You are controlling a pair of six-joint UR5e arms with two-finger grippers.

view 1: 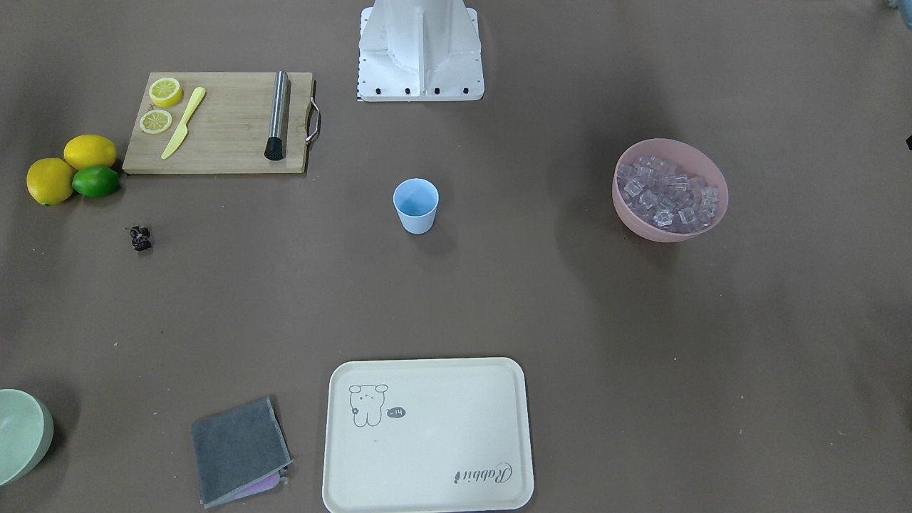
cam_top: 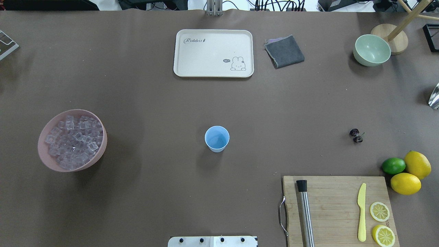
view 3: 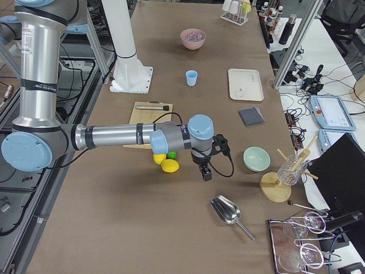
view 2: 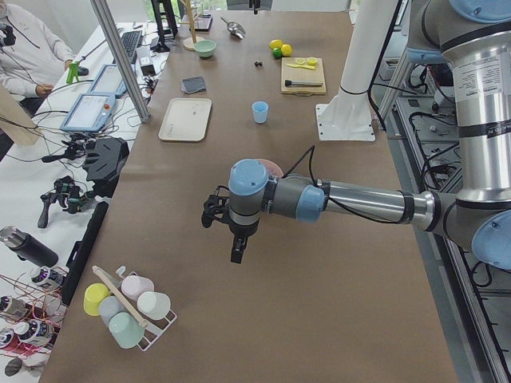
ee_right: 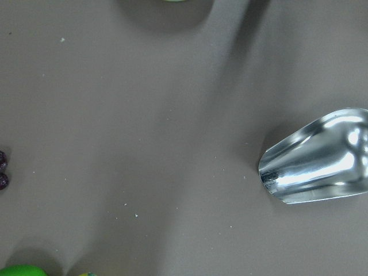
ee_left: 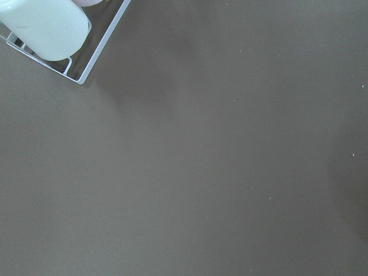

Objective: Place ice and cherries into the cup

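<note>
The light blue cup [cam_top: 216,138] stands upright and empty at the table's middle; it also shows in the front view [view 1: 415,205]. The ice [cam_top: 73,140] fills a pink bowl [cam_top: 85,166] on the left side. The cherries [cam_top: 356,135] lie on the bare table at the right, and at the left edge of the right wrist view [ee_right: 3,172]. My left gripper [view 2: 238,251] hangs above the table's left end, beyond the bowl. My right gripper [view 3: 206,174] hangs above the right end, past the lemons. I cannot tell whether either is open or shut.
A cream tray [cam_top: 213,34], a grey cloth [cam_top: 284,51] and a pale green bowl [cam_top: 372,49] sit at the far side. A cutting board [cam_top: 329,206] holds a muddler, yellow knife and lemon slices, beside lemons and a lime [cam_top: 393,165]. A metal scoop [ee_right: 316,167] lies under the right wrist.
</note>
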